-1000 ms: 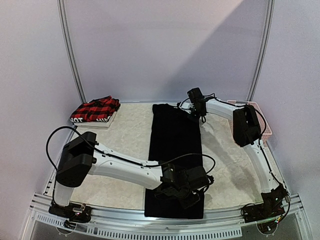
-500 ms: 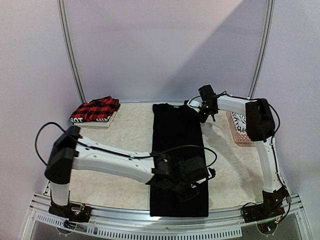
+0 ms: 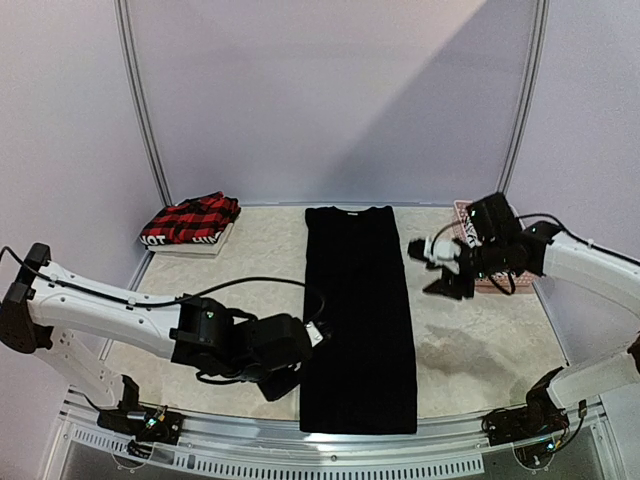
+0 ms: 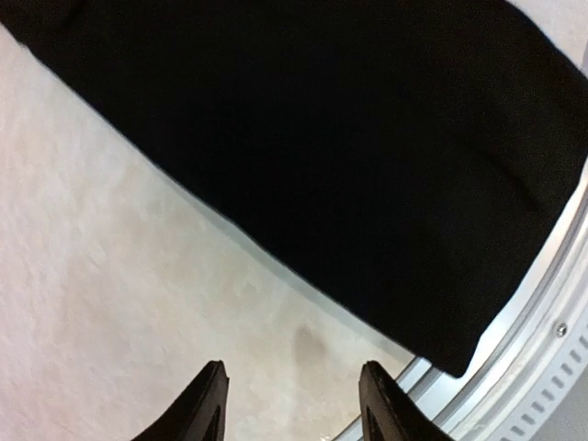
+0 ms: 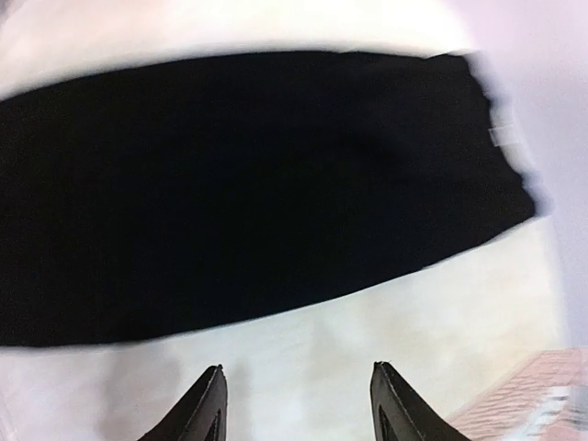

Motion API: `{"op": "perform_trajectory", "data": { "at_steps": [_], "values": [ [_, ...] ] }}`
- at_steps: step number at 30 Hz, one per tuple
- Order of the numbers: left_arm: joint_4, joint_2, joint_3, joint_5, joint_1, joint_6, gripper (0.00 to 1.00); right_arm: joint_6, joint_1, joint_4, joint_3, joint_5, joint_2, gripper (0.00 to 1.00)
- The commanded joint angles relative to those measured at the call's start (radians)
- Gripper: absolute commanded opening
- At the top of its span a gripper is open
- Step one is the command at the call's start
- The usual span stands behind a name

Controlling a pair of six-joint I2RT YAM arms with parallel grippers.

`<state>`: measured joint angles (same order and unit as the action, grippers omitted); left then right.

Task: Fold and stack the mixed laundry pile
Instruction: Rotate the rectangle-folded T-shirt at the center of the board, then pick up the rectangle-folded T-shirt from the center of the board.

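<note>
Two arms reach over a pale mottled surface (image 3: 250, 270), and between them lies the black T-shirt (image 3: 357, 310), folded into a long narrow strip that runs from the far edge of the surface onto the metal rail (image 3: 300, 450) at the near edge. It lies flat, and neither arm touches it. The left gripper (image 4: 294, 409) sits low near the front, just beside the shirt's left edge and close to its near corner; its wrist camera shows both fingers (image 4: 207, 404) standing apart with only bare surface between them, the shirt's corner beyond them lying over the rail. The right gripper (image 5: 299, 409) hangs off the shirt's right edge, about halfway along the strip and apart from it; its own view is blurred, yet the two fingers (image 5: 395, 409) plainly stand wide with nothing between them, and the black strip crosses the picture beyond them. One corner of a pink perforated basket (image 5: 542, 390) shows at the lower right of that view; from above, the basket sits at the far right of the surface, mostly hidden behind the right arm, and I cannot tell what it holds. Well apart from all this, in the far left corner, the red-and-black plaid piece (image 3: 195, 217) rests folded on top of a small stack, with a black band of white lettering (image 3: 165, 240) showing beneath its front edge.
</note>
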<state>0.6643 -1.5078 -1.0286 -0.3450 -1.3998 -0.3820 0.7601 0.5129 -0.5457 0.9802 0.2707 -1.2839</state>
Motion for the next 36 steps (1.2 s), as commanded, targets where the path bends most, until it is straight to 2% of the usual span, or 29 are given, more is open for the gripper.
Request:
{"op": "perform_trajectory", "data": {
  "at_steps": [1, 3, 8, 13, 19, 23, 27, 36],
  "values": [
    [-0.236, 0.116, 0.199, 0.128, 0.041, -0.351, 0.51, 0.074, 0.136, -0.167, -0.168, 0.035, 0.106, 0.52],
    [-0.329, 0.128, 0.276, 0.177, 0.058, -0.461, 0.52, 0.067, 0.191, -0.196, -0.209, 0.047, 0.135, 0.50],
    [-0.542, 0.104, 0.415, 0.283, 0.067, -0.665, 0.51, 0.085, 0.440, -0.239, -0.263, 0.003, 0.193, 0.50],
    [-0.719, 0.055, 0.481, 0.337, 0.066, -0.826, 0.51, 0.115, 0.578, -0.243, -0.298, -0.048, 0.181, 0.50],
    [-0.766, 0.017, 0.505, 0.337, 0.056, -0.959, 0.49, 0.160, 0.769, -0.133, -0.362, -0.188, 0.163, 0.49],
    [-0.710, 0.004, 0.475, 0.337, 0.047, -0.984, 0.48, 0.190, 0.872, 0.028, -0.443, -0.321, 0.151, 0.46],
    [-0.618, 0.004, 0.455, 0.336, 0.043, -1.010, 0.47, 0.220, 0.911, 0.108, -0.477, -0.372, 0.149, 0.44],
    [-0.646, -0.024, 0.480, 0.398, 0.042, -1.042, 0.44, 0.280, 0.947, 0.159, -0.500, -0.381, 0.087, 0.42]
  ]
}}
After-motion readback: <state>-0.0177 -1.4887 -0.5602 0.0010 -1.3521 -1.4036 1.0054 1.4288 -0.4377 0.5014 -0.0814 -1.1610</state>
